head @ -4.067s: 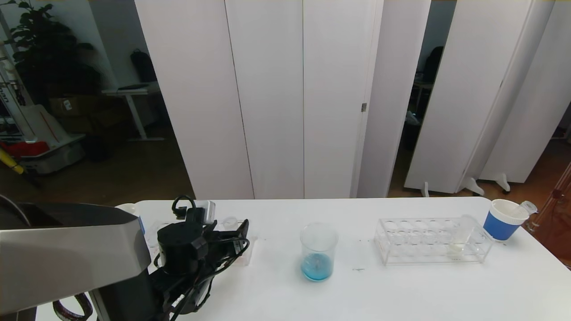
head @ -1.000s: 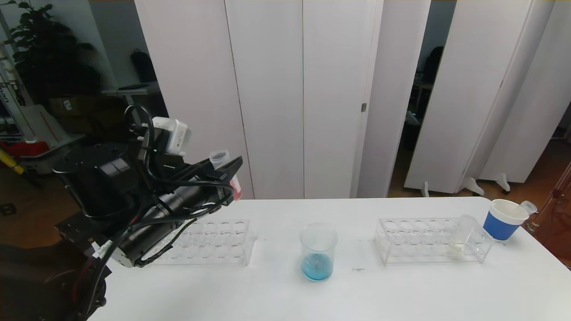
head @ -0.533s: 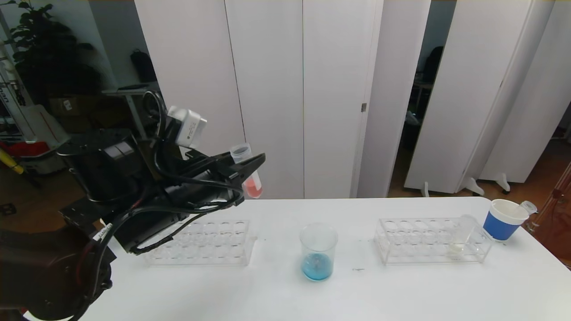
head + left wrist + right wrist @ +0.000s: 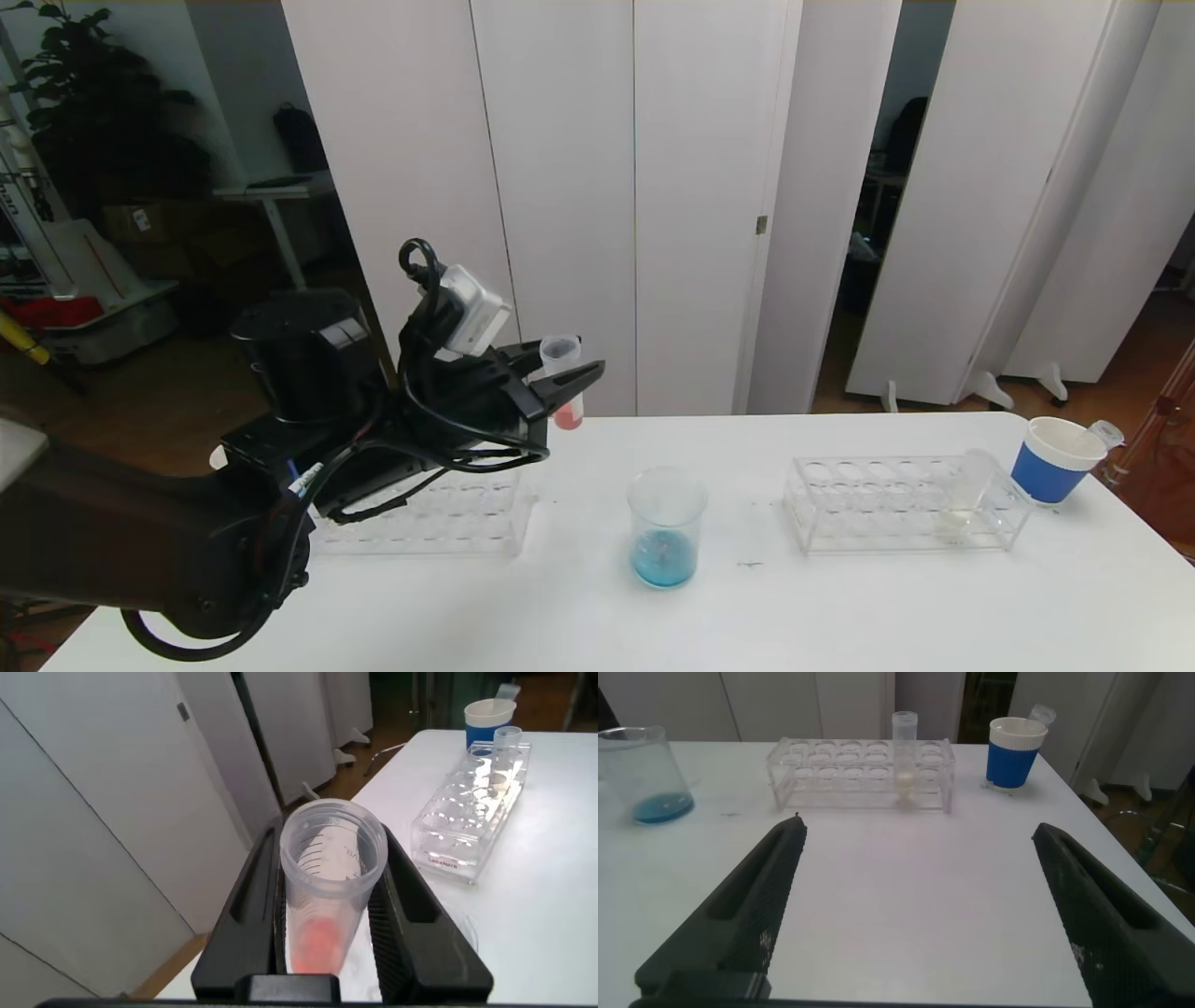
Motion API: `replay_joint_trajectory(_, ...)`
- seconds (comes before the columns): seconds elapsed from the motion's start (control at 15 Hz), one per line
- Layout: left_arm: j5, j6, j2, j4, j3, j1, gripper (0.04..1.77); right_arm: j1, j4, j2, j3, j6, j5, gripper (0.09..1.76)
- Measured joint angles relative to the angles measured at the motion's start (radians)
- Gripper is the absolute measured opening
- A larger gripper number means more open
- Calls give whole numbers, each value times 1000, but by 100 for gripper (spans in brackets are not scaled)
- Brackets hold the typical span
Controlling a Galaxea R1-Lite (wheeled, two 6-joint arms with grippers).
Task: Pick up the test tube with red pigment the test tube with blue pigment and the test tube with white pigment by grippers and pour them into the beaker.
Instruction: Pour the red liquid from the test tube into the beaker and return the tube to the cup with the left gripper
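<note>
My left gripper is shut on the test tube with red pigment, holding it upright in the air above the table's back edge, left of the beaker. The left wrist view shows the tube clamped between both fingers of the gripper, red liquid at its bottom. The beaker stands mid-table with blue liquid in it. The test tube with white pigment stands in the right rack. My right gripper hangs open over bare table, facing that tube and the beaker. No tube holding blue pigment shows.
An empty clear rack lies under my left arm. The right rack sits right of the beaker. A blue paper cup with a clear tube leaning in it stands at the far right corner. White panels rise behind the table.
My left gripper has lifted the red tube out of the left rack and carried it right, toward the beaker. The right gripper has not moved.
</note>
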Motion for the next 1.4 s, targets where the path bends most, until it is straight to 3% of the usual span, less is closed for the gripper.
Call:
replay_joint_trajectory(0.27, -44, 81, 51, -25, -14, -9, 58, 0, 0, 0, 0, 0, 0, 174)
replay_joint_trajectory(0.73, -183, 279, 130, -67, -49, -15, 58, 0, 0, 0, 0, 0, 0, 174)
replay_joint_trajectory(1.13, -221, 459, 201, -106, -86, -54, 58, 0, 0, 0, 0, 0, 0, 174)
replay_joint_trajectory(1.4, -220, 659, 249, -113, -106, -64, 58, 0, 0, 0, 0, 0, 0, 174)
